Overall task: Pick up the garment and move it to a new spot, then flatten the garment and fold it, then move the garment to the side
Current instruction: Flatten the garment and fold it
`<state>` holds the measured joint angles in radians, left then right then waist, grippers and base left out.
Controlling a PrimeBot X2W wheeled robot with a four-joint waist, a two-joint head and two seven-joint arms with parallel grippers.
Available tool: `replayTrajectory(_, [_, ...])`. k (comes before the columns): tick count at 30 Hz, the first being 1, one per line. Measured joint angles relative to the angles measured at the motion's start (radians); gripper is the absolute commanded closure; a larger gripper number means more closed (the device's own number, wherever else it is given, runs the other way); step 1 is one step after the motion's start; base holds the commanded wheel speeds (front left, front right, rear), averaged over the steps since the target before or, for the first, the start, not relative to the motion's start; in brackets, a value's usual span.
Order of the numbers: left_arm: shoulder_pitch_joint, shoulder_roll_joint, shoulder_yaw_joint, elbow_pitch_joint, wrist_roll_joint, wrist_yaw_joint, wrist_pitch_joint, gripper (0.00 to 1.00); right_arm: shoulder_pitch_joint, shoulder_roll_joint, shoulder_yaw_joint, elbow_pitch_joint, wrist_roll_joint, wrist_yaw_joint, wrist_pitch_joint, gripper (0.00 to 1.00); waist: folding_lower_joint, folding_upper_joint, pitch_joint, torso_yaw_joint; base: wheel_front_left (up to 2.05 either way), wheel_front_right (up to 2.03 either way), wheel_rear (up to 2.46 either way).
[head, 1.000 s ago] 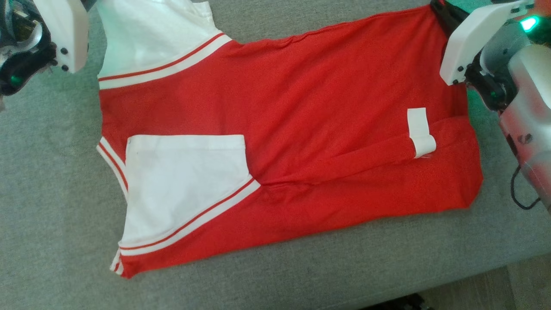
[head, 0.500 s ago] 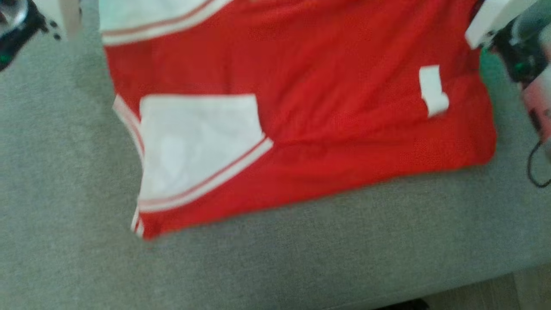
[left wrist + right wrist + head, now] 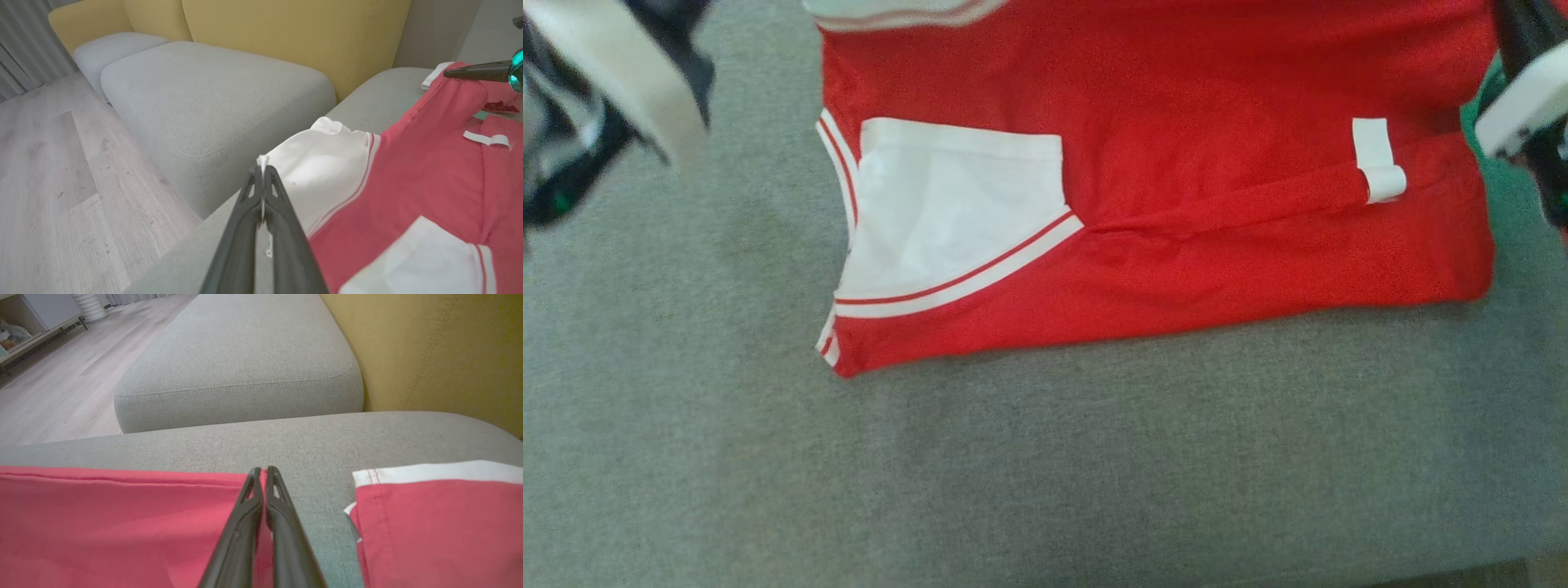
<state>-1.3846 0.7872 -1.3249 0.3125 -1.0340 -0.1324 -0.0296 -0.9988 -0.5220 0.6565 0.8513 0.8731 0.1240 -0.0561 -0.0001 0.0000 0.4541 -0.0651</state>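
The garment [image 3: 1176, 147] is a red top with white sleeves [image 3: 947, 212] and a small white tag [image 3: 1376, 159]. Its near half lies flat on the grey cushion [image 3: 1045, 457]. My left gripper [image 3: 262, 169] is shut on the edge of the far white sleeve [image 3: 327, 163], which is lifted off the cushion. My right gripper [image 3: 263, 470] is shut on the red hem [image 3: 122, 514]. The left wrist view also catches the right gripper's dark fingers [image 3: 474, 72] pinching raised red cloth. The garment's far edge is cut off at the top of the head view.
Yellow backrests [image 3: 294, 36] rise behind the grey seat cushions [image 3: 245, 359], with pale wood floor [image 3: 49, 171] to the side. A second fold of red cloth with a white band [image 3: 429, 522] lies beside my right fingers. A wide strip of bare cushion lies in front of the garment.
The head camera has moved, so the garment now sits higher and further right in its picture. Both grippers stay shut on the garment's far corners.
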Motion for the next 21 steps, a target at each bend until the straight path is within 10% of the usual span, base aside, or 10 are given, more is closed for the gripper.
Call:
replayTrajectory(6, [0.137, 0.066, -0.004, -0.101, 0.037, 0.003, -0.021, 1.00, 0.110, -0.039, -0.016, -0.070, 0.008, 0.000, -0.018, 1.00, -0.0001, 0.0000, -0.036, 0.024, 0.00, 0.00, 0.00])
replayTrajectory(21, [0.476, 0.123, -0.004, -0.338, 0.083, 0.177, -0.061, 1.00, 0.400, -0.057, -0.121, -0.194, -0.027, 0.000, -0.032, 1.00, -0.0001, 0.0000, -0.089, 0.049, 0.00, 0.00, 0.00])
